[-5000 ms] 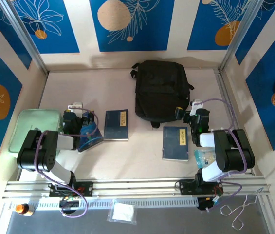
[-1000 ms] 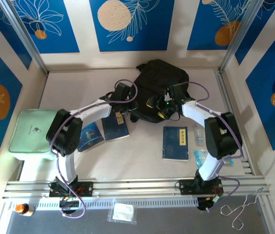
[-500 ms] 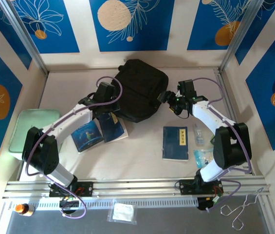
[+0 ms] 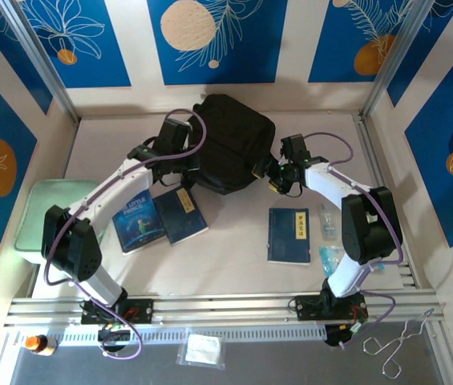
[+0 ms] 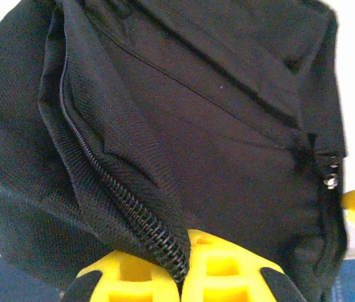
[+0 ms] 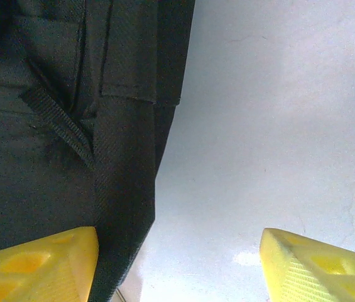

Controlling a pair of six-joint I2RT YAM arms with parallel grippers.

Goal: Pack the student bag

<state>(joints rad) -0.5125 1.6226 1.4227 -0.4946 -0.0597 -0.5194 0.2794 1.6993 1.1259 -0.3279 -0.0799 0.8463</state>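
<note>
From above, the student bag (image 4: 228,143) sits at the far middle of the surface (image 4: 226,269), bunched up and turned. A few seconds ago it lay flat and square further right, with both arms folded back near their bases. Now the left hand (image 4: 184,157) is at the bag's left edge. The right hand (image 4: 274,175) is by its lower right corner, a little closer to the fabric than half a second ago. Nothing is packed yet: a pale blue book (image 4: 138,225) and a dark blue book (image 4: 182,215) lie side by side near the left arm, and a third book (image 4: 289,235) lies apart on the right.

At the left wrist, the left hand (image 5: 185,267) is clamped tight on a fold of the bag (image 5: 227,145) right at the zip (image 5: 120,195), whose toothed edge runs down between the yellow fingers (image 5: 227,267). The zip looks parted here, though I cannot tell how far the mouth is open.

At the right wrist, the right hand (image 6: 177,264) stands wide and holds nothing. One finger (image 6: 39,258) is against the bag's side (image 6: 51,126) and the other is over bare surface (image 6: 265,126).

So the bag has probably been dragged round toward the books, and the right hand likely needs the opposite lip to spread the opening
</note>
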